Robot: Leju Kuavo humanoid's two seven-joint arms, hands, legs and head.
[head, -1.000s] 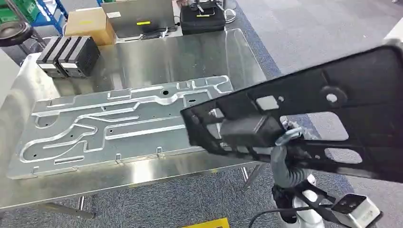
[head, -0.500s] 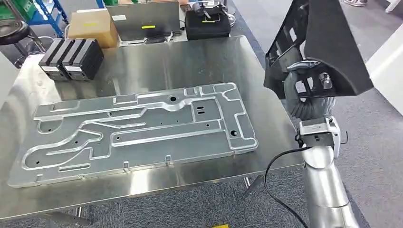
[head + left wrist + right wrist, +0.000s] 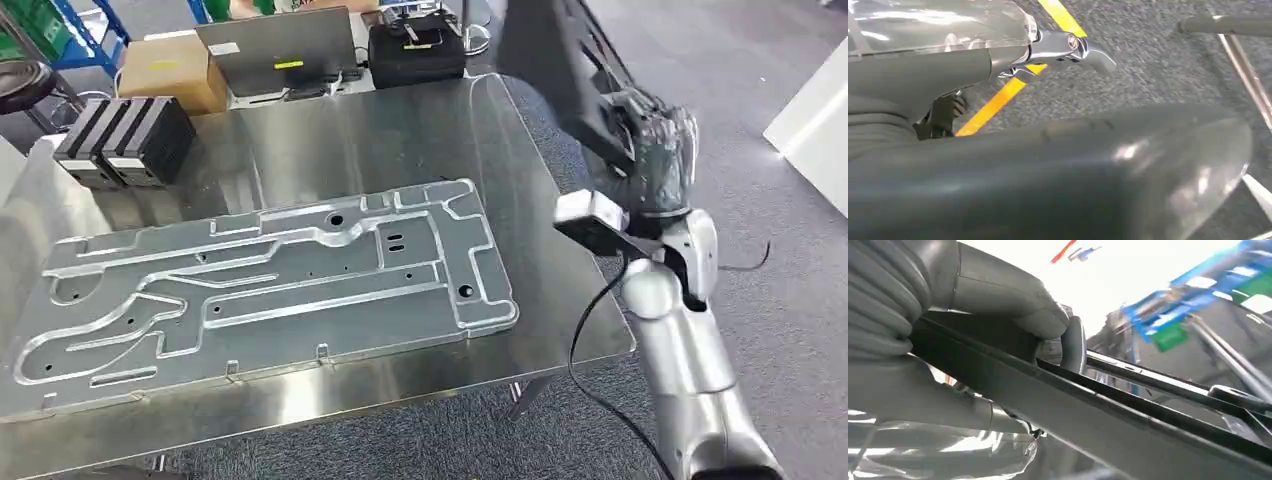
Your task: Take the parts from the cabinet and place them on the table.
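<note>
1. In your head view the right hand (image 3: 655, 150) is raised off the table's right edge, gripping a black panel (image 3: 560, 55) held edge-on. The right wrist view adds the detail: thumb (image 3: 1013, 300) clamped over the panel's rim (image 3: 1148, 425).
2. Left hand (image 3: 945, 112) shows in its wrist view over carpet and a yellow floor line (image 3: 998, 97) — you cannot tell how its fingers lie.
3. The steel table (image 3: 560, 300) carries a large machined aluminium plate (image 3: 270, 275), near the front edge; bare steel lies behind it.
4. Far edge: black ribbed blocks (image 3: 120, 140), cardboard box (image 3: 170, 70), black case (image 3: 415, 50) — contents not visible.
</note>
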